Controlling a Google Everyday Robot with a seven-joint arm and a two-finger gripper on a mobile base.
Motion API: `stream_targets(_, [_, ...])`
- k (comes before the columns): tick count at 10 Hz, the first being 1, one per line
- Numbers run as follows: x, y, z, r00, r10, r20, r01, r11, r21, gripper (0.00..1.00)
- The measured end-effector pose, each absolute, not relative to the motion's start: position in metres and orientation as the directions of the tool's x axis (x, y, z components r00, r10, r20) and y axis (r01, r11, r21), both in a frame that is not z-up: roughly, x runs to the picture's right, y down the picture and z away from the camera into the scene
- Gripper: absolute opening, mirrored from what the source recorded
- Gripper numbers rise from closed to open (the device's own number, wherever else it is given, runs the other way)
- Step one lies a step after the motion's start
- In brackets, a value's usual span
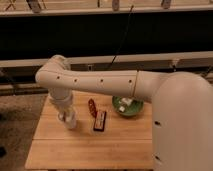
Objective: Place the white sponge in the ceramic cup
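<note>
The ceramic cup (71, 123) stands on the left part of the wooden table (120, 147); only its lower right side shows. My gripper (64, 115) hangs from the white arm (100, 82) straight down over the cup's mouth and covers most of it. The white sponge is hidden; I cannot see it on the table or in the gripper.
A dark rectangular block (100, 120) lies just right of the cup, with a small red item (92, 107) behind it. A green bowl (127, 106) with something pale in it sits at the back right. The arm's large white body (182, 125) fills the right side.
</note>
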State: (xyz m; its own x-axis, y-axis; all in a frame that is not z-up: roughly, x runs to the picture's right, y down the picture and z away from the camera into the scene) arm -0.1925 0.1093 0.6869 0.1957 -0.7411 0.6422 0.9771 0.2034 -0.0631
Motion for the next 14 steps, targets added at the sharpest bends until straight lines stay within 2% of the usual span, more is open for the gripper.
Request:
stream_targets(1, [-0.194,0.106,0.691,0.198,-0.747,0.635,0.977,0.205,-0.063,0.19])
stream_targets(3, [-0.193,0.095,0.701,0.212,-0.752,0.624,0.973,0.223,-0.062,0.35])
stream_targets(7, [-0.196,0.082,0.713,0.236,-0.741,0.629,0.966,0.248,-0.071,0.76])
stream_targets(8, [-0.198,0.084,0.713,0.231,-0.736,0.636,0.968,0.237,-0.077,0.80])
stream_targets(10, [-0.202,0.089,0.712,0.214,-0.732,0.646,0.974,0.206,-0.089,0.79])
stream_targets(11, [-0.202,0.091,0.712,0.217,-0.734,0.643,0.974,0.206,-0.094,0.74])
stream_targets(12, [-0.197,0.084,0.715,0.238,-0.741,0.628,0.968,0.230,-0.096,0.64])
stream_targets(14, [-0.196,0.077,0.719,0.251,-0.743,0.620,0.965,0.243,-0.098,0.50])
